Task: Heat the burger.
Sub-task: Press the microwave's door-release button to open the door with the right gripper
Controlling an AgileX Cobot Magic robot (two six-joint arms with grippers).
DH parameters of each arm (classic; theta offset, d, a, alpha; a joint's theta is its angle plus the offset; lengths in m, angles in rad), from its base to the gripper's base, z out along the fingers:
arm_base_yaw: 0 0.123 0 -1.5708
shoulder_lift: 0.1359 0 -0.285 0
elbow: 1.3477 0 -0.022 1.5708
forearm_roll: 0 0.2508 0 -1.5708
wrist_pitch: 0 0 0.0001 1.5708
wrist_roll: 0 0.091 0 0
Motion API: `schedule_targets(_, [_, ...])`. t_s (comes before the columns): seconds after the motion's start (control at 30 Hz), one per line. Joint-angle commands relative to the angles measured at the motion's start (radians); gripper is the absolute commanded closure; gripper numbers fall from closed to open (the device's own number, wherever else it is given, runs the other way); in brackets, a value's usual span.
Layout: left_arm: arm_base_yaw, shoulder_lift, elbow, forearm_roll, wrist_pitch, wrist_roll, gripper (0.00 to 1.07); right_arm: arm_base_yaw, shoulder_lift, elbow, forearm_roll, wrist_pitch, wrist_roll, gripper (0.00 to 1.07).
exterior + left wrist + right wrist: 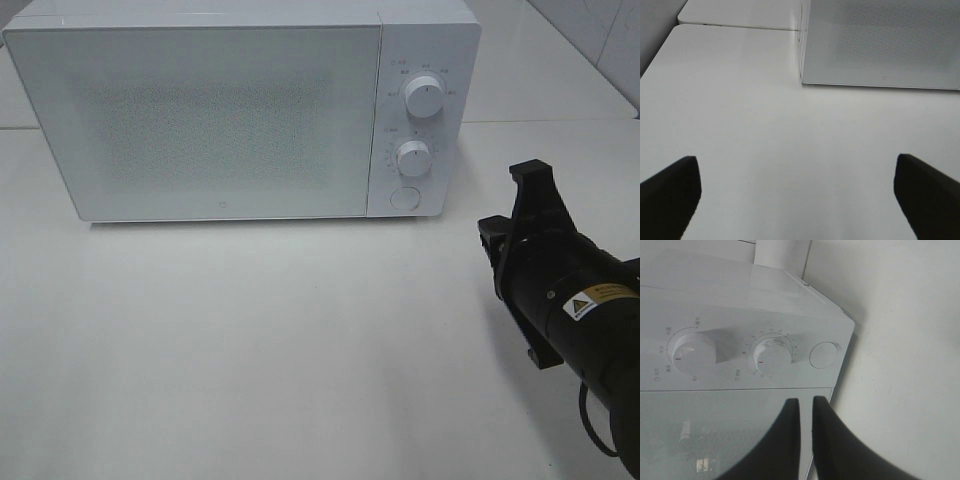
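Note:
The burger is out of view in every frame. A white microwave stands at the back of the table with its door closed. My right gripper hovers to the right of the microwave's control panel. In the right wrist view its two dark fingers stand almost together with nothing between them, pointing at the panel's lower corner. My left gripper is open and empty above bare tabletop, in front of the microwave's door.
The control panel carries an upper knob, a lower knob and a round button. The white table stretches in front of the microwave. A second table surface adjoins behind it.

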Motion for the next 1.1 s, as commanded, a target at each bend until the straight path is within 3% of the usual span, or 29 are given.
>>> schedule_targets(0.03, [0.002,-0.021,0.002,-0.005,-0.003,0.0,0.09,0.001,0.0,-0.016,-0.007,0.068,0.1,1.07])
schedule_targets(0.27, [0.002,-0.021,0.002,-0.005,-0.003,0.0,0.09,0.0,0.01,-0.028,0.021,0.072,0.122,1.07])
schedule_targets(0.7, [0.002,-0.021,0.002,-0.005,-0.003,0.0,0.09,-0.003,0.206,-0.174,0.014,0.069,0.179,1.07])
schedule_targets(1.1, [0.002,-0.021,0.002,-0.005,-0.003,0.0,0.09,-0.135,0.307,-0.318,-0.1,0.168,0.192,1.07])
